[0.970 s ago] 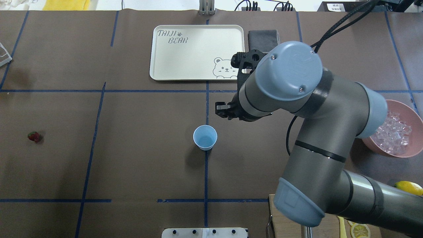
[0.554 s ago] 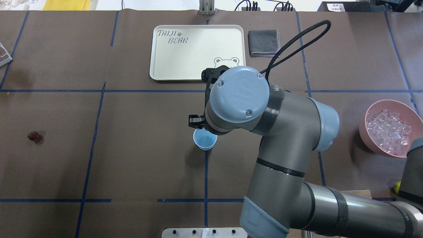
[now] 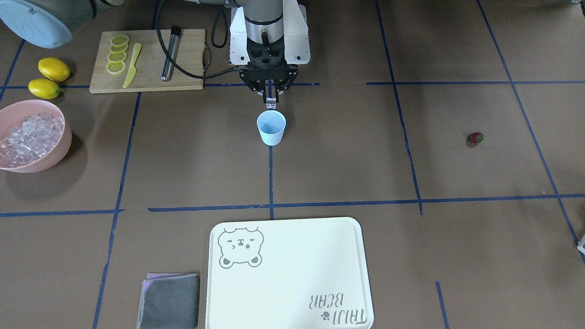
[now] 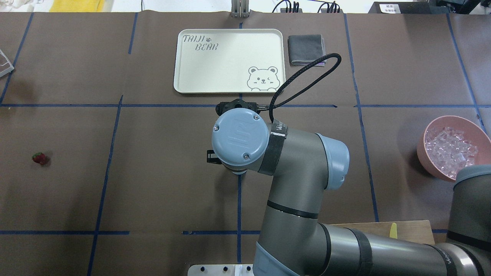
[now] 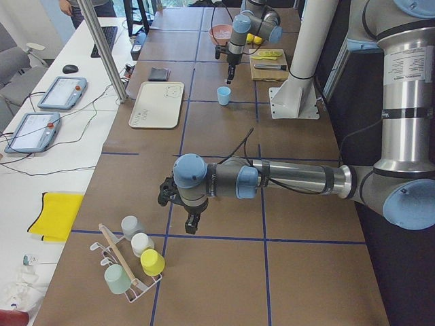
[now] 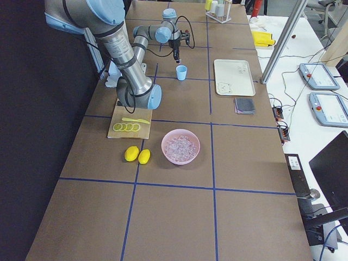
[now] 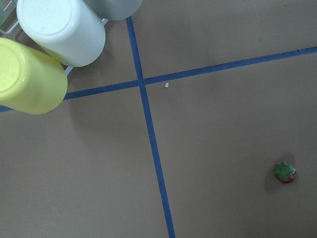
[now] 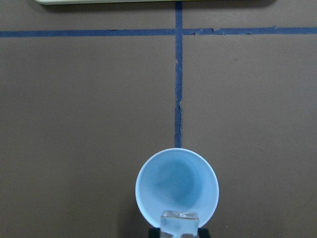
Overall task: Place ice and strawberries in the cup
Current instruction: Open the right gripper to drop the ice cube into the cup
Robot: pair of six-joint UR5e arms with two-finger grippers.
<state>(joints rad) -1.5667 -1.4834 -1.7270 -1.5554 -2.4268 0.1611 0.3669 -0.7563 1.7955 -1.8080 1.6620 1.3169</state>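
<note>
The pale blue cup stands upright at the table's middle; its inside looks bare. Just above its rim on the robot's side hangs my right gripper, shut on one clear ice cube. In the overhead view the right wrist covers the cup except a sliver. More ice fills the pink bowl. The strawberry lies alone, far toward my left side. My left gripper hovers high over the table near it; I cannot tell whether it is open or shut.
A cream bear tray and a grey cloth lie across the table from the robot. A cutting board with lemon slices, a yellow knife and a dark rod sits by two lemons. A rack of upturned cups stands at the left end.
My right arm has swung leftward in the overhead view from beside the cup to directly over it, and its wrist now covers the cup. The strawberry has not moved.
</note>
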